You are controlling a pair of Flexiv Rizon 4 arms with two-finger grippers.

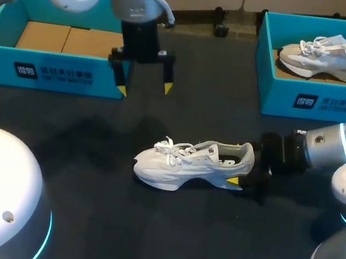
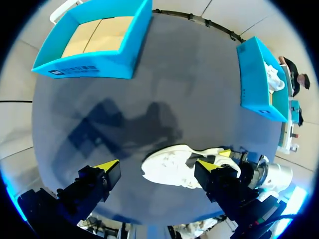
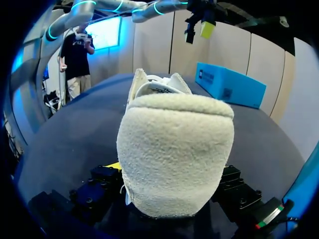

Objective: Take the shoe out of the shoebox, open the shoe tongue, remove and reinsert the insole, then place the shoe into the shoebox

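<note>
With the right gripper pinching the shoe at its heel, the spread left gripper above it probably opens the tongue next.

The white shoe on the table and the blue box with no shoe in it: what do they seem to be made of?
The shoe looks like white mesh or synthetic fabric, matte, with woven laces. Seen close up, its heel looks fuzzy, perhaps fleece. The shoebox seems to be cardboard: matte teal printed walls, plain brown flaps on the floor inside.
</note>
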